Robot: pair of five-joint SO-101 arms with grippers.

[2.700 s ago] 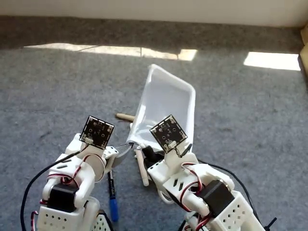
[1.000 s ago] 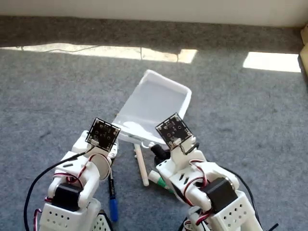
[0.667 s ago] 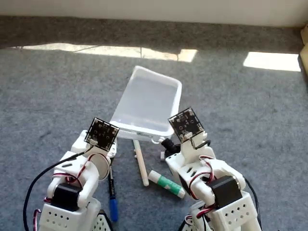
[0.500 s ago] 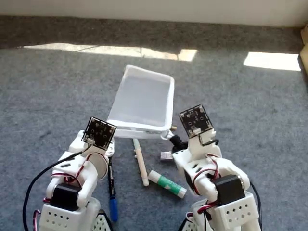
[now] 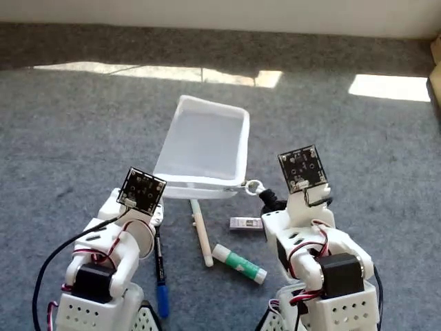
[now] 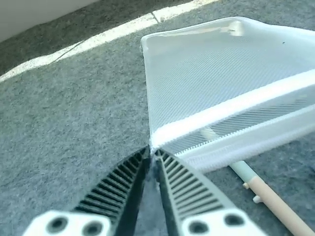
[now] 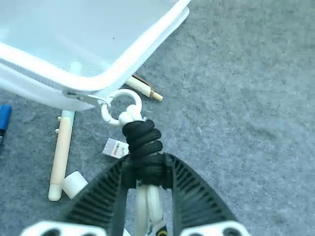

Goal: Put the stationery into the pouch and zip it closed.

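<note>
1. Pouch (image 5: pixel 203 148): flat, white and see-through, made of fine mesh with a solid white edge band. Its near edge is held up above the grey carpet (image 5: pixel 358 152) ahead of both arms.
2. The left pincer (image 6: pixel 152 152) has its ribbed black fingers pressed together on one near corner of the pouch.
3. The right pincer (image 7: pixel 146 164) pinches a knotted black cord (image 7: pixel 142 140). The cord is tied to the white zip ring (image 7: pixel 121 105) at the other near corner.
4. A cream pen (image 5: pixel 202 238) lies just beside the pouch's near edge. Its far end shows through the mesh, but whether inside or underneath is unclear.
5. Near it lie a small white block (image 5: pixel 246 223) and a round green-and-white glue stick (image 5: pixel 239 263).
6. A dark pen with a blue cap (image 5: pixel 160 272) lies beside the left arm.
7. A brown-tipped stick (image 7: pixel 142 88) pokes from under the pouch, the rest hidden.
</note>
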